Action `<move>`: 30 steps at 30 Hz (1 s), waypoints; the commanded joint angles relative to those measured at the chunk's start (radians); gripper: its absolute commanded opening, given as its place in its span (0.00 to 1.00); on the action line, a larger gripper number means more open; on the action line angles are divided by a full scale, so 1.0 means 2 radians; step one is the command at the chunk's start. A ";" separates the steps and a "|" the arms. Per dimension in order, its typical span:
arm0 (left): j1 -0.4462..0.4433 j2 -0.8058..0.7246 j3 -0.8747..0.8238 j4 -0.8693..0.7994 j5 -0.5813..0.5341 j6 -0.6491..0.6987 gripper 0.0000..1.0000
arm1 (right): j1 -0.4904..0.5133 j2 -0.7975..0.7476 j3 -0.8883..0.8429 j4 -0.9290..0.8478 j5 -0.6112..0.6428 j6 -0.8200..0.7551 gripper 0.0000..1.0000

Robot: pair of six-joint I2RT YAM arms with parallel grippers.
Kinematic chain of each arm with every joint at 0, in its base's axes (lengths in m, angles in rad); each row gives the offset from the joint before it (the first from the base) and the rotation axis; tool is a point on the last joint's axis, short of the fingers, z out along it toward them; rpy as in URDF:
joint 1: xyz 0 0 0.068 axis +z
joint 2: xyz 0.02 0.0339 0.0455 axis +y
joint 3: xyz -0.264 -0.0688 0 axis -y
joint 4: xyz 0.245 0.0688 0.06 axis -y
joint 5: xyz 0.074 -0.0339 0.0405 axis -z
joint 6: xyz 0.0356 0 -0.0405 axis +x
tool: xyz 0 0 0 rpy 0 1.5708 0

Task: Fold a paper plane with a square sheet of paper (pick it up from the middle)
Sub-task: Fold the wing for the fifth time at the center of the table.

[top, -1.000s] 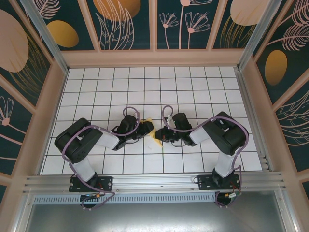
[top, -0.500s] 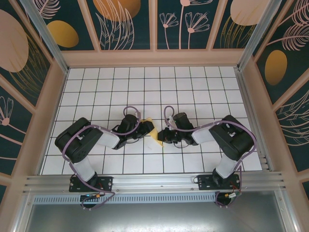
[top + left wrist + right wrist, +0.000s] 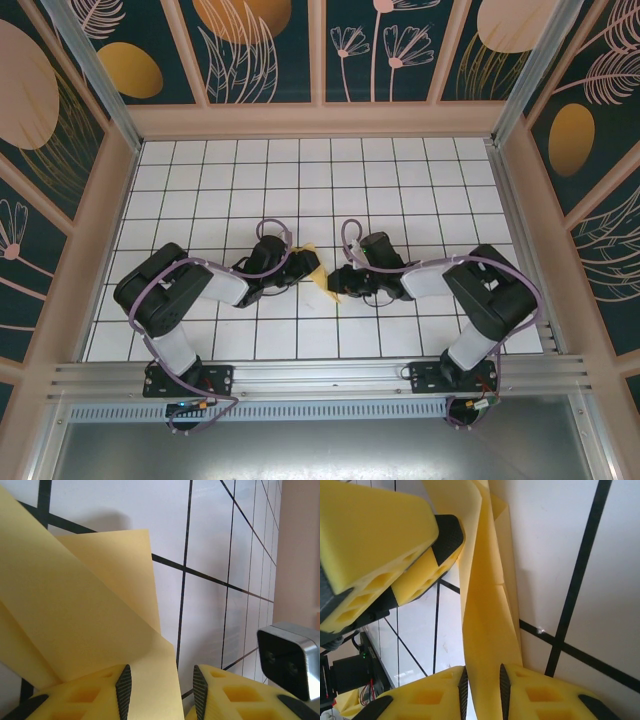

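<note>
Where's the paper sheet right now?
Mid-table in the top view, the paper sheet lies between the left gripper and right gripper; each wrist view shows it running between that gripper's fingers.

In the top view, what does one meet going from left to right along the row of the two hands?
left arm → left hand → paper → right hand → right arm

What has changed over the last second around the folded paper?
The right arm's elbow swung out to the right and toward the near edge. The right pincer hardly shifted, with the partly folded yellow-orange paper sheet running between its pads; whether its grip loosened is unclear. The left arm, the left pincer and the paper stayed where they were.
</note>
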 commanded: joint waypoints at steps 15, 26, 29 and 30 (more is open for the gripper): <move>0.002 0.031 0.012 -0.057 -0.011 0.019 0.40 | 0.014 -0.018 0.029 -0.085 0.041 -0.083 0.33; 0.002 0.030 0.014 -0.059 -0.008 0.020 0.40 | 0.034 0.000 0.060 -0.132 0.100 -0.115 0.35; 0.002 0.030 0.014 -0.060 -0.007 0.020 0.40 | 0.039 0.006 0.060 -0.132 0.101 -0.115 0.32; 0.003 0.030 0.015 -0.060 -0.007 0.020 0.40 | 0.041 0.008 0.060 -0.133 0.101 -0.115 0.30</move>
